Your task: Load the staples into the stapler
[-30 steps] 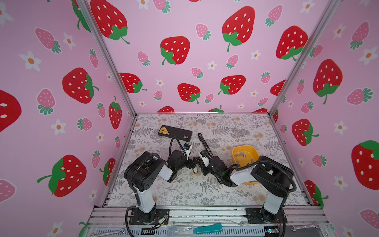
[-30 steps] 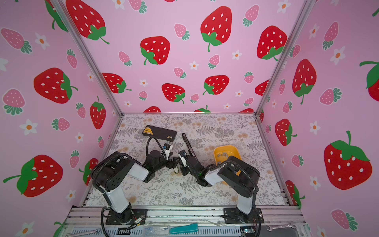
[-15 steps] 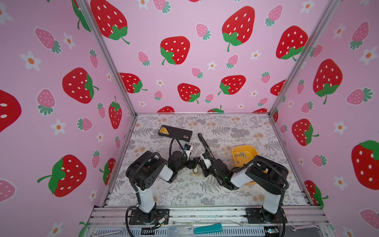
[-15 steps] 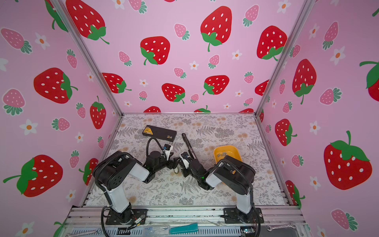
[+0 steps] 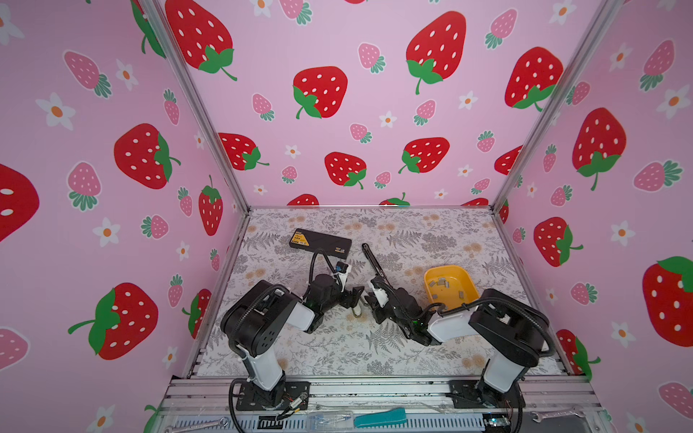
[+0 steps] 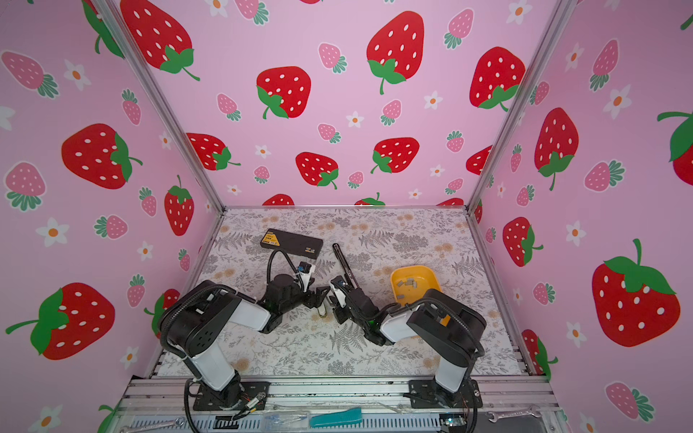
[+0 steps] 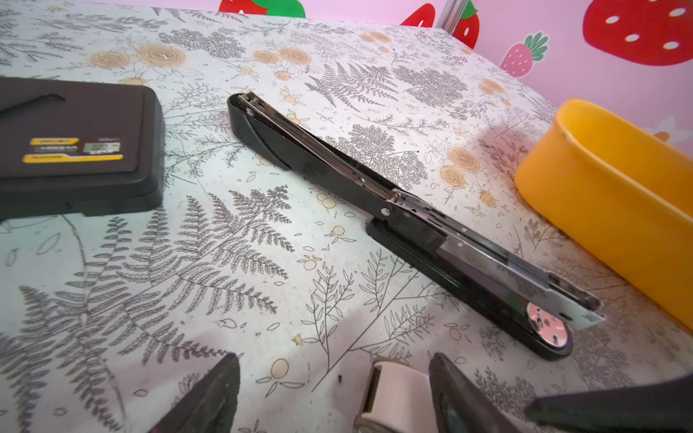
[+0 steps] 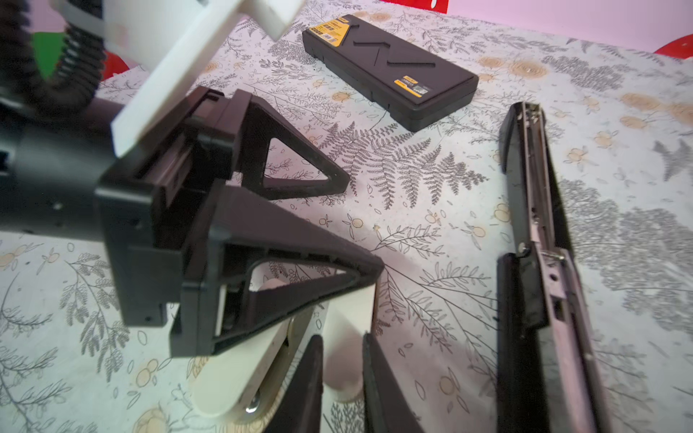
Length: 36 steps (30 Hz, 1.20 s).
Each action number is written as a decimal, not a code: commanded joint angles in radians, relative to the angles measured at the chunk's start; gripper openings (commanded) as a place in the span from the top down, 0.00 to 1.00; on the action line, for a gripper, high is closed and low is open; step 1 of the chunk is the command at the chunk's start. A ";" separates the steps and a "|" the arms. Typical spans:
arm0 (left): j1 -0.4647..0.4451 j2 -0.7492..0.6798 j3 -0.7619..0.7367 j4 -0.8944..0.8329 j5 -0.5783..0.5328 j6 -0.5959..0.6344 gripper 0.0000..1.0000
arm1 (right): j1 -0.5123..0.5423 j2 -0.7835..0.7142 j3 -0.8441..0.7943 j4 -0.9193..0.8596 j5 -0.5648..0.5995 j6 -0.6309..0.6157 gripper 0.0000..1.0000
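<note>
A long black stapler [image 5: 375,264] [image 6: 345,264] lies unfolded flat on the floral mat, its metal channel facing up [image 7: 375,187] [image 8: 536,225]. The staples [image 5: 442,283] [image 6: 408,283] lie loose in a yellow tray [image 5: 446,268]. A small cream stapler [image 5: 358,310] [image 8: 240,375] sits between both grippers. My right gripper [image 8: 343,337] [image 5: 369,298] is shut on its raised cream part. My left gripper [image 7: 333,360] [image 5: 354,294] is open and straddles the cream stapler [image 7: 397,393], which sits close to one finger.
A black case [image 5: 322,241] [image 8: 390,71] with yellow labels lies at the back left. The yellow tray [image 7: 600,180] stands just right of the black stapler. Pink strawberry walls close in three sides. A teal tool [image 5: 378,417] lies on the front rail.
The right arm's elbow swung slightly right and toward the front. Both grippers stay at the small cream stapler. Nothing else has moved.
</note>
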 commanded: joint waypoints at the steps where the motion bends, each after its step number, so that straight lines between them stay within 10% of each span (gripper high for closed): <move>1: 0.000 -0.061 0.061 -0.128 -0.057 0.013 0.18 | 0.006 -0.093 -0.006 -0.104 0.073 -0.007 0.72; 9: 0.012 -0.131 0.109 -0.199 -0.053 -0.086 0.16 | -0.020 -0.220 -0.112 -0.139 0.221 0.024 0.63; 13: 0.037 -0.188 0.134 -0.264 -0.174 -0.342 0.17 | -0.046 -0.229 -0.151 -0.149 0.235 0.026 0.60; 19: 0.082 -0.282 0.176 -0.418 -0.166 -0.450 0.00 | -0.080 -0.187 -0.164 -0.146 0.206 0.021 0.61; 25: 0.208 -0.257 0.130 -0.281 0.158 -0.566 0.01 | -0.095 -0.135 -0.143 -0.138 0.178 0.023 0.61; 36: 0.195 -0.183 0.182 -0.335 0.165 -0.558 0.01 | -0.108 -0.053 -0.089 -0.131 0.161 0.013 0.78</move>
